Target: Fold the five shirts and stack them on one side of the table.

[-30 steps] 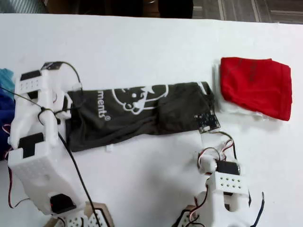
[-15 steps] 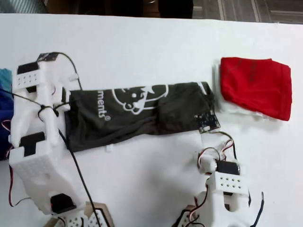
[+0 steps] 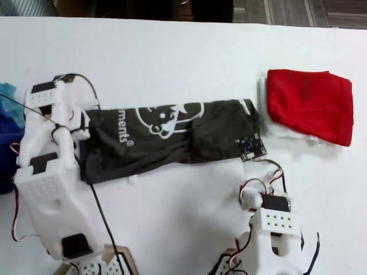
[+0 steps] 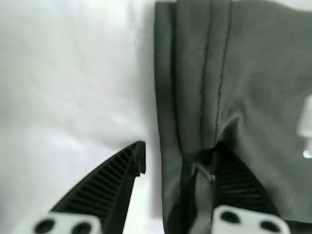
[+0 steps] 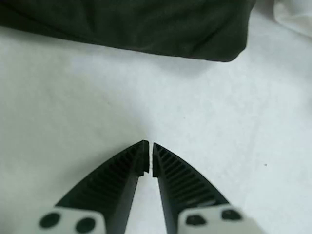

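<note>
A dark grey shirt [image 3: 172,137] with a white print lies folded into a long strip across the table's middle. My left gripper [image 4: 178,157] is open at the shirt's left end. One finger [image 4: 122,180] rests on the bare table and the other [image 4: 234,170] on the cloth, so the stitched hem [image 4: 195,97] lies between them. The right gripper [image 5: 148,157] is shut on nothing over bare table, just short of the shirt's right end [image 5: 146,24]. A folded red shirt [image 3: 309,103] lies on a white one [image 3: 281,130] at the right.
Blue and teal cloth [image 3: 8,123] lies at the table's left edge, beside the left arm [image 3: 49,172]. The right arm's base [image 3: 275,223] stands at the front right. Bare white table [image 3: 172,57] stretches behind the shirts and in front between the arms.
The left arm drew slightly away to the left, then came back in at the shirt's left end, nudging that edge a little. The right arm has stayed still.
</note>
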### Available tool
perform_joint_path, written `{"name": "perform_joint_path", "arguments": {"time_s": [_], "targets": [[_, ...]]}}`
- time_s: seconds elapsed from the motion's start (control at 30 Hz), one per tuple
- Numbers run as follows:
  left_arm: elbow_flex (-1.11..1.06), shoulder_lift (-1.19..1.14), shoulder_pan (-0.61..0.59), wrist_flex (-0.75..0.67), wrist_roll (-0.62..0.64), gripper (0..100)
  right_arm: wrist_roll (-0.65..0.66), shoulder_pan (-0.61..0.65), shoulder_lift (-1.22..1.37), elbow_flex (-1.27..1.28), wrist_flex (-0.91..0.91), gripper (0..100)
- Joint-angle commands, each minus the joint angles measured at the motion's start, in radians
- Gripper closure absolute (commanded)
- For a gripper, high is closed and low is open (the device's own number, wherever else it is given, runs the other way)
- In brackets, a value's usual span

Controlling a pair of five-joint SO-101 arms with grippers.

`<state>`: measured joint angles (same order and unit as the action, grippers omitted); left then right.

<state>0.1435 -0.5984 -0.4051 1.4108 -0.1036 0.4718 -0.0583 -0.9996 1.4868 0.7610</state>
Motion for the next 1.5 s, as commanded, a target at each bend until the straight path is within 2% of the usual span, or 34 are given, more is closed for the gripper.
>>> {"name": "perform_joint_path", "arguments": {"time_s": [0.0, 0.2, 0.4, 0.47, 0.53, 0.57, 0.6, 0.67, 0.87, 1.0, 1.2, 1.47], "targets": [[-0.004, -0.006, 0.075, 0.044, 0.015, 76, -0.005, -0.008, -0.016, -0.003, -0.018, 97.8], [-0.004, -0.006, 0.155, 0.064, 0.017, 76, -0.005, -0.008, -0.016, -0.003, -0.018, 97.8], [0.005, -0.052, 0.155, 0.069, 0.011, 76, -0.005, -0.008, -0.016, -0.003, -0.018, 97.8], [0.005, -0.087, 0.152, 0.072, 0.009, 82, -0.005, -0.008, -0.016, -0.003, -0.018, 97.8], [0.016, -0.1, 0.137, 0.089, 0.011, 97, -0.005, -0.01, -0.016, -0.003, -0.018, 97.8], [0.028, -0.109, 0.121, 0.1, 0.011, 99, -0.005, -0.01, -0.016, -0.003, -0.018, 97.8], [0.039, -0.11, 0.101, 0.114, 0.009, 96, -0.005, -0.01, -0.016, -0.003, -0.018, 97.8], [0.065, -0.104, 0.043, 0.129, 0.002, 98, -0.003, -0.01, -0.018, -0.003, -0.018, 97.8], [0.26, -0.11, -0.161, 0.227, -0.153, 97, -0.003, -0.01, -0.018, -0.003, -0.018, 97.8], [0.412, -0.11, -0.239, 0.339, -0.238, 97, -0.003, -0.01, -0.018, -0.002, -0.018, 97.8], [0.466, -0.101, -0.285, 0.374, -0.264, 97, -0.003, -0.01, -0.019, -0.002, -0.018, 97.8], [0.315, -0.051, -0.207, 0.377, -0.23, 97, -0.006, -0.013, -0.021, -0.002, -0.018, 97.8]]}}
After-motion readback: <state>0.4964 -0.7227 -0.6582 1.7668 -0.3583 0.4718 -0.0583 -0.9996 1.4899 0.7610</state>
